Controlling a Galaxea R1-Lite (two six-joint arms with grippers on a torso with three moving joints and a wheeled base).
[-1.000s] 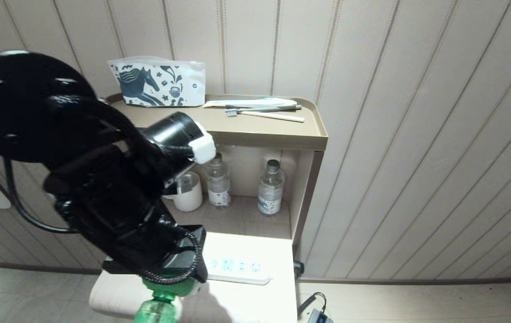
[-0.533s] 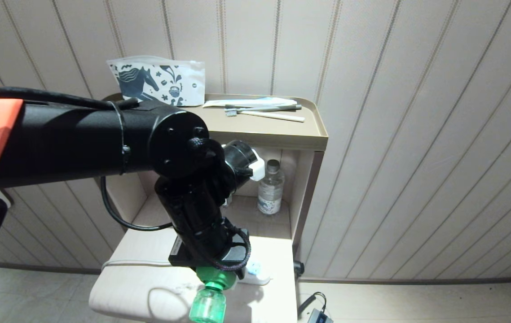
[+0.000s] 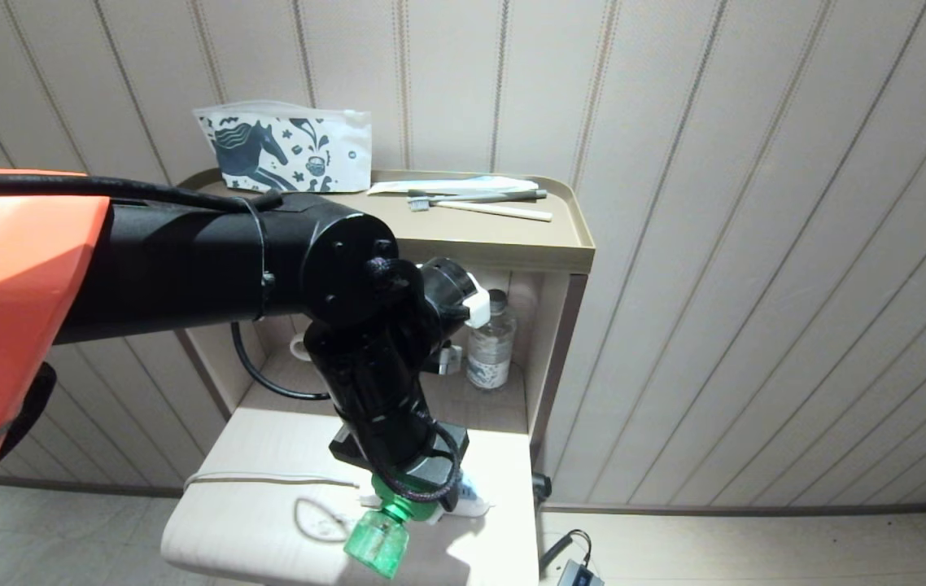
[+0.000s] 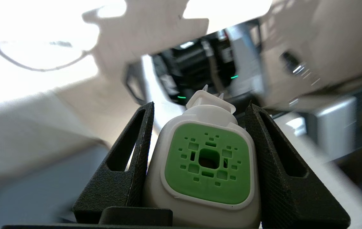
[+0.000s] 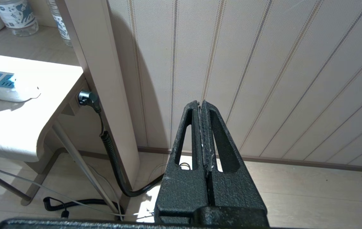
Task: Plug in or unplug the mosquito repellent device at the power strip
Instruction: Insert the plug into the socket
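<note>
**Device in hand, plug not yet in a socket**

On the left, the white cord [image 3: 268, 478] of the power strip lies across the pale tabletop [image 3: 211, 529], running toward the strip. The left arm reaches in from that side, bent down over the tabletop, and its left gripper [image 4: 200, 140] carries the mosquito repellent device [image 4: 205, 165]. In the left wrist view the two black fingers [image 4: 127, 159] stand on either side of the device's white body and press against it, held at a middling width with the green vented face toward the camera; the metal prongs point away from the wrist and are bare, touching nothing that can be made out. In the head view the device's clear green bottle [image 3: 377, 547] hangs tilted below the gripper, toward the front edge of the tabletop.

Just beyond the gripper lies the power strip [image 3: 471, 500], mostly hidden under the arm; only its right end shows there. The right wrist view shows that end, with blue-lit sockets, flat on the tabletop.

As a judgement: picking up is done, and the device is near the strip, but lining up the prongs and pushing them home remain. If the aim is unplugging, the device is already free and only setting it down is left.

Far right, the right gripper [image 5: 202, 133] is parked low beside the wall, fingers pressed together with nothing between them.
</note>
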